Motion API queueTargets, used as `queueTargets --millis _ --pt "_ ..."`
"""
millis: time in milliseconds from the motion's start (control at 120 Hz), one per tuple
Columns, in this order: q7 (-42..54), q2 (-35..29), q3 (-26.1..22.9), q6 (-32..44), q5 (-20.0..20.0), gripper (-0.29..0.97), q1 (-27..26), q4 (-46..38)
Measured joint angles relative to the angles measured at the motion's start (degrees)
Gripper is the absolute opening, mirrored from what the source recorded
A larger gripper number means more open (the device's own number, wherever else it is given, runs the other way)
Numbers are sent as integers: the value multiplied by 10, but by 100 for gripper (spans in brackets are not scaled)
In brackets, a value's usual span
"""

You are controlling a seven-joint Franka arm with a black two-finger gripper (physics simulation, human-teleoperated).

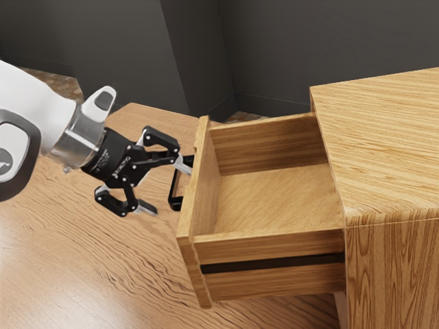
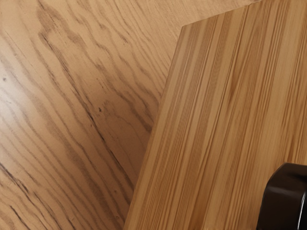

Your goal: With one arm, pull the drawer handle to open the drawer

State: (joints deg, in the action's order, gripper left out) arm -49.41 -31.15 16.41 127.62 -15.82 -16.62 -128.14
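The wooden drawer (image 1: pixel 267 199) stands pulled far out of the cabinet (image 1: pixel 384 157), and its inside is empty. A black handle (image 1: pixel 175 189) sits on the drawer front (image 1: pixel 195 185). My gripper (image 1: pixel 164 186) is just off that front on the exterior view's left, open, with its fingers spread above and below the handle's height. The upper fingertip (image 1: pixel 182 164) is close to the handle's top, while the lower one (image 1: pixel 145 208) stands clear of it. In the wrist view the drawer front (image 2: pixel 230 124) is close ahead, with an end of the black handle (image 2: pixel 284 197) near the hand.
The cabinet rests on a wide wooden surface (image 1: pixel 82 267) that stretches to the exterior view's left and front. Dark walls (image 1: pixel 137 48) close off the back.
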Motion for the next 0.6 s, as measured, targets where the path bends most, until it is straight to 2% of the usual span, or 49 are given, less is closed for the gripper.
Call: queueTargets --millis 450,483,533,600 --pt "1 -102 48 -16 30 68 3 -43" --pt "1 -108 55 -28 39 68 5 -27" --pt "0 -95 55 -74 79 68 -2 38" --pt "0 -33 24 -171 146 68 -25 184"
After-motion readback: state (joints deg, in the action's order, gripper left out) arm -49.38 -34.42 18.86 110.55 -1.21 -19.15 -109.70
